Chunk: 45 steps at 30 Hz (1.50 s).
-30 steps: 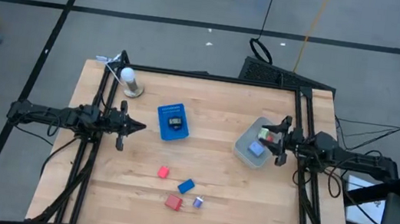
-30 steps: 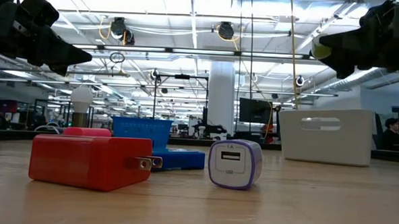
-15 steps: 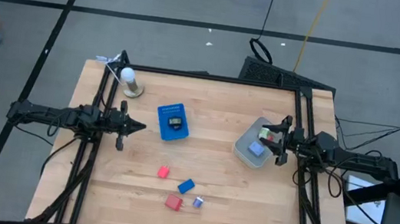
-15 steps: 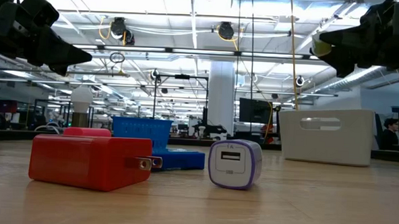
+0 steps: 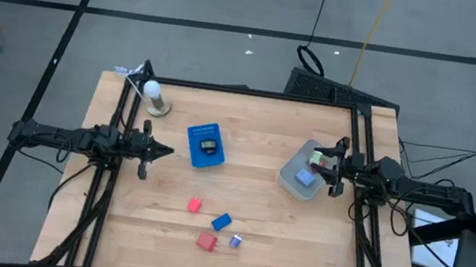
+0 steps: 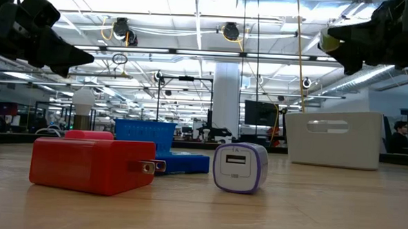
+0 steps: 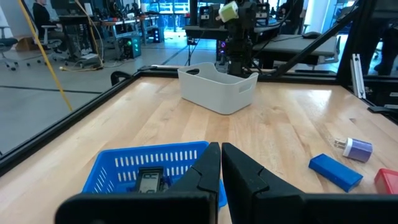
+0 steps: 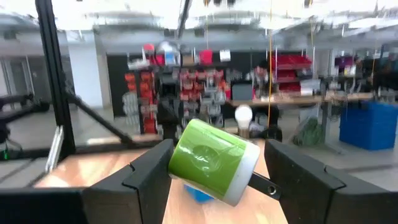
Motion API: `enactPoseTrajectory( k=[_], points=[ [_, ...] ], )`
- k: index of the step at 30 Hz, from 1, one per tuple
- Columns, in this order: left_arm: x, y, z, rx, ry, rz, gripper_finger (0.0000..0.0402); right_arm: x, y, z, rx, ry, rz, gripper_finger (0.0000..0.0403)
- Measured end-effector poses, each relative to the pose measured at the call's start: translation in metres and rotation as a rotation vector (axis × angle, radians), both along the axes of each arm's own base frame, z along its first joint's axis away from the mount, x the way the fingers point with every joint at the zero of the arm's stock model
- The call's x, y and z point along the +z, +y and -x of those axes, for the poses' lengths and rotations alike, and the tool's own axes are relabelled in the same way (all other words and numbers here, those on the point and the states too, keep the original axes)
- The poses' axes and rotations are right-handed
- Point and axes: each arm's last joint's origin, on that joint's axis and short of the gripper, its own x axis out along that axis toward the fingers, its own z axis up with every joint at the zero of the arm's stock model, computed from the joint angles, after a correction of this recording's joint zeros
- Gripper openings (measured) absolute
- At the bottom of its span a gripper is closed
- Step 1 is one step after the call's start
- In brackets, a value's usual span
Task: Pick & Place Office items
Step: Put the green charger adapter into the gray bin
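A large open robotics lab or workshop: exposed ceiling beams with strip lights (image 6: 195,10), a white pillar (image 6: 226,102), rows of workbenches with monitors (image 6: 260,113), shelves of red parts bins (image 8: 205,81), and a black-framed wooden desk (image 5: 239,194).

The wooden tabletop (image 5: 249,190) carried a blue basket (image 5: 206,144), grey bin (image 5: 300,171), light bulb (image 5: 155,95), two red chargers (image 5: 194,205), a blue block (image 5: 223,222) and purple charger (image 5: 237,241) nearer its front edge.
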Motion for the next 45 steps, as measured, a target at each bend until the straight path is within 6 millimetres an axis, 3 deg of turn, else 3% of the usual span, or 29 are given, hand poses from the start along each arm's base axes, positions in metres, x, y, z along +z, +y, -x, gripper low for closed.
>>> enactPoseTrajectory(
  k=[5,9,15,20,30,45],
  points=[
    [0.0,0.0,0.0,-0.001,0.001,-0.011,0.0019,0.003,0.0,-0.002,-0.001,0.067,0.006,0.0227],
    [0.0,0.0,0.0,-0.001,0.001,-0.011,0.0019,0.038,0.0,0.0,-0.017,0.107,0.013,0.0227],
    [0.0,0.0,0.0,-0.001,0.001,-0.011,0.0019,0.064,-0.004,-0.012,-0.111,0.339,-0.018,0.0227],
    [0.0,0.0,0.0,-0.001,0.001,-0.01,0.0019,0.072,-0.008,-0.029,-0.174,0.581,-0.077,0.0227],
    [0.0,0.0,0.0,-0.001,0.001,-0.011,0.0019,0.06,-0.023,-0.054,-0.239,0.891,-0.225,0.0227],
    [0.0,0.0,0.0,-0.001,0.001,-0.012,0.0019,0.008,-0.038,-0.077,-0.272,1.291,-0.362,0.0227]
  ],
)
